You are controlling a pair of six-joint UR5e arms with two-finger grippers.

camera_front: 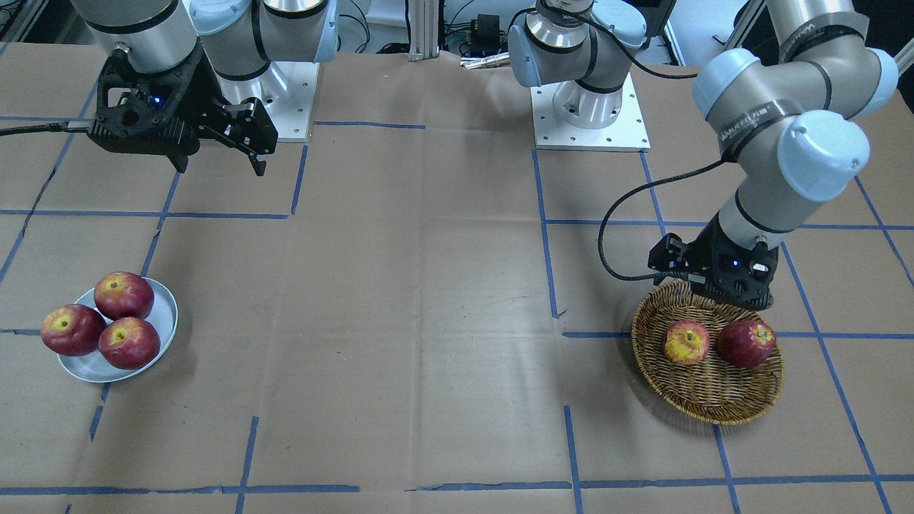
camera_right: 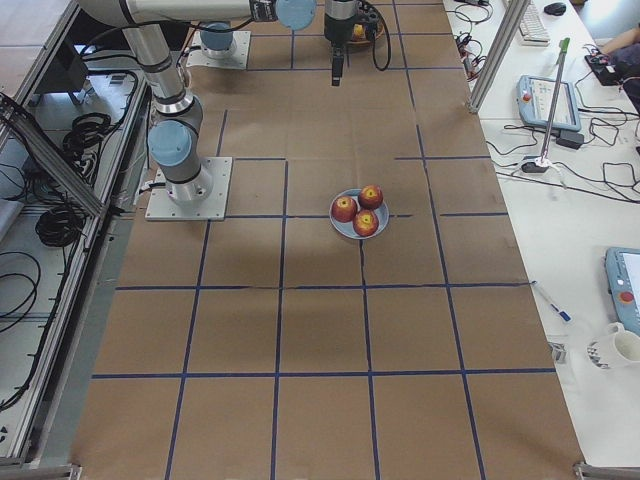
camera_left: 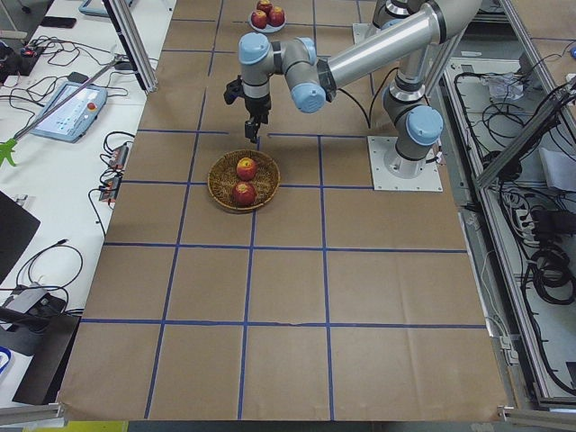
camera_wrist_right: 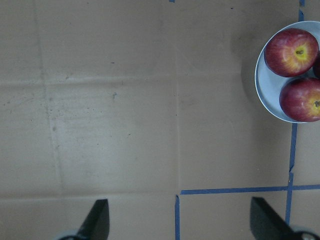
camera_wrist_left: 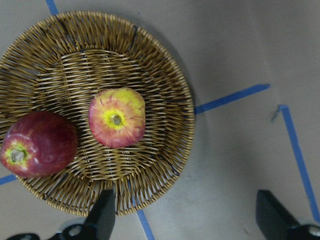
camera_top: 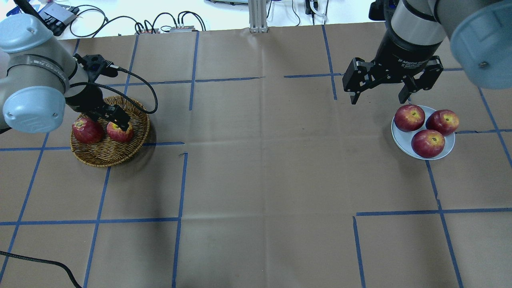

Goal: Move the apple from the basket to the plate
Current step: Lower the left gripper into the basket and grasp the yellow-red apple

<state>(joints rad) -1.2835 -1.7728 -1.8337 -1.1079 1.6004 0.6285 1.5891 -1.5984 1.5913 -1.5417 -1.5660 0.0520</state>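
My left gripper (camera_wrist_left: 185, 200) is wide open near the round yellow, red-streaked apple (camera_wrist_left: 117, 124); it's probably firm but slick, so I'd pinch its middle.

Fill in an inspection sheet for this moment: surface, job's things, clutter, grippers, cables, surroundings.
Surface: table covered in brown paper, with a blue tape grid.
Job's things: the apple, yellow and red, lies in the basket beside a dark red apple. The plate holds three dark red apples.
Clutter: nothing seen.
Grippers: left gripper open, above the basket, holding nothing. Right gripper open, above bare paper near the plate.
Cables: black cable loops from the left wrist, off the table.
Surroundings: side benches with a teach pendant and loose wires.
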